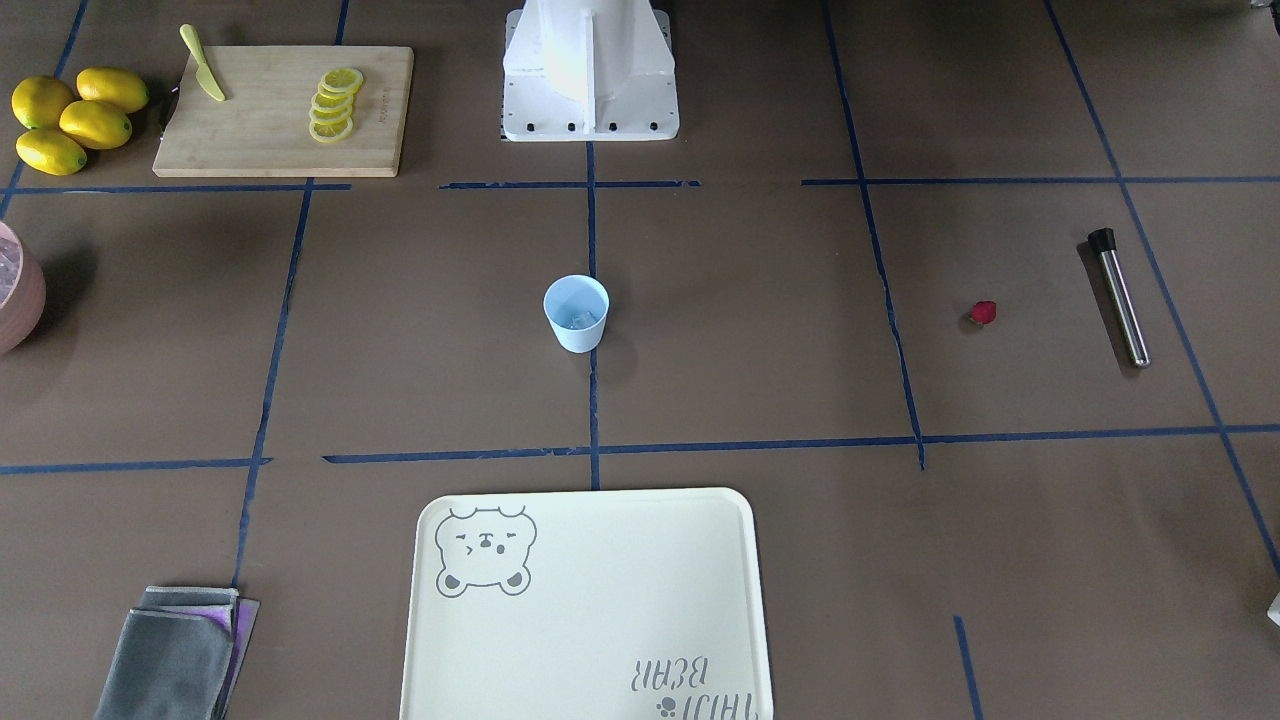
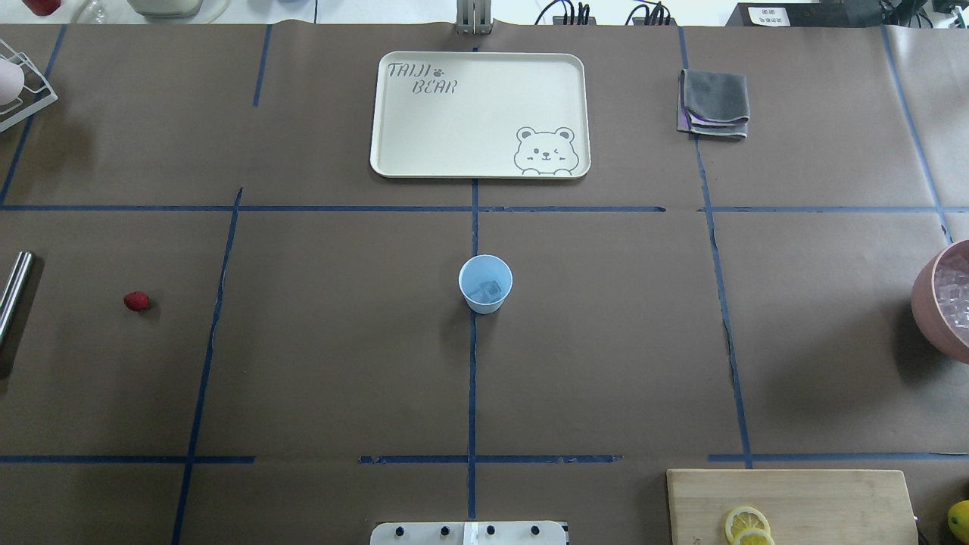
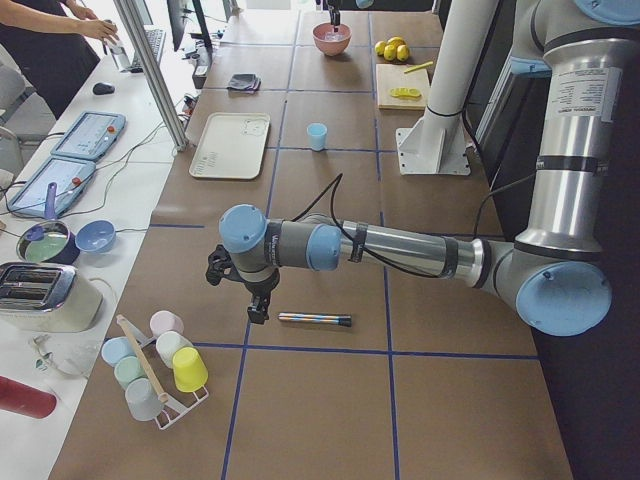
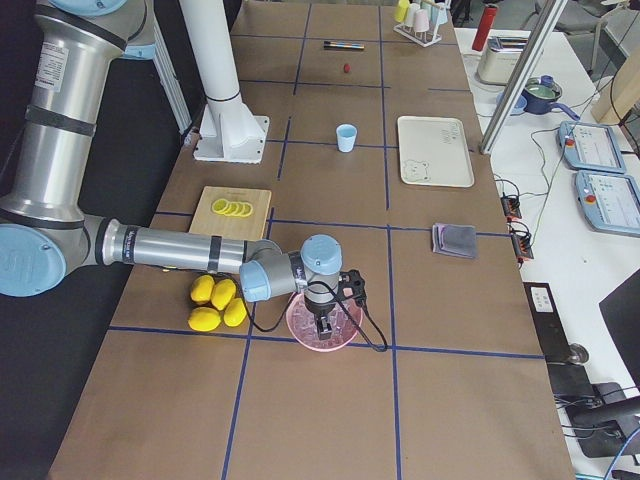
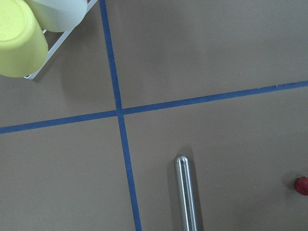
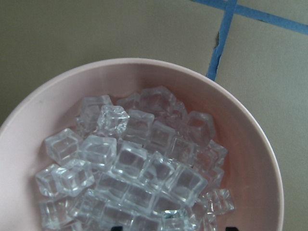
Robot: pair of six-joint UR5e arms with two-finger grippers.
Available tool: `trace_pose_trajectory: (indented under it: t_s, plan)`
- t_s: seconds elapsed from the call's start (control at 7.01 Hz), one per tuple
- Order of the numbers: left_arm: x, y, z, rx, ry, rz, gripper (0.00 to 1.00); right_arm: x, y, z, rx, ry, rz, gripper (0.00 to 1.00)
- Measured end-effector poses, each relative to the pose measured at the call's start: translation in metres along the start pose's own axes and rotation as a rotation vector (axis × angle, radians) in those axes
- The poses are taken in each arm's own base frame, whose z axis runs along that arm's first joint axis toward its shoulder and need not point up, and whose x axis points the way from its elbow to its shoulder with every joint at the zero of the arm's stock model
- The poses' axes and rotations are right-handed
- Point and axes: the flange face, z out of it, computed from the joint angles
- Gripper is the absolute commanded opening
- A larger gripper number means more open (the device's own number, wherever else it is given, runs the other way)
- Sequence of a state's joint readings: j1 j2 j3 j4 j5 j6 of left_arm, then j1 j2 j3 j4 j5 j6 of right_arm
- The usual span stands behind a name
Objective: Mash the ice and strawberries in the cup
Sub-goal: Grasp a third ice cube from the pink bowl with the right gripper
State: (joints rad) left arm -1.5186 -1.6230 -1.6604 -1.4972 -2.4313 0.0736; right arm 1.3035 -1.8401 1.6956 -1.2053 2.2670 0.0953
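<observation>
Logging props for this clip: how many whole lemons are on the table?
4 lemons, one tight cluster beside the cutting board, at its knife end. None seems hidden.

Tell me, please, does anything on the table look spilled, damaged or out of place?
Nothing is spilled. The small light-blue cup stands upright. Only the small dark-red strawberry piece lies loose on the brown paper, far from it.

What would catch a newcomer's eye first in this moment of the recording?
The small light-blue cup stands alone at the middle of the table, holding a little ice. The one red strawberry lies far off towards the robot's left end, near the steel muddler. At the opposite end the right gripper hangs over a pink bowl heaped with clear cubes.
</observation>
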Motion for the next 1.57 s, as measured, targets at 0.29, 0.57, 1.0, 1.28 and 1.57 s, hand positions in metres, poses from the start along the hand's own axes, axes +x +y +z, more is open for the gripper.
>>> trace_pose_trajectory:
  t_s: [0.29,0.57,1.0,1.28,1.57]
  plan:
    - [0.000,0.000,0.000,0.000,0.000,0.000,1.00,0.001,-0.001,0.002,-0.004,0.000,0.003,0.71]
    - [0.000,0.000,0.000,-0.001,0.000,-0.001,1.00,0.001,-0.002,0.003,-0.007,-0.001,0.001,0.69]
    - [-0.001,0.000,0.001,-0.001,0.000,-0.002,1.00,0.002,-0.001,0.008,-0.019,0.001,0.000,0.68]
    - [0.000,0.000,0.000,-0.001,0.000,-0.001,1.00,0.005,0.001,0.015,-0.032,0.001,-0.001,0.66]
    - [0.000,0.000,0.000,0.000,0.000,0.000,1.00,0.003,-0.001,0.018,-0.036,-0.001,-0.006,0.64]
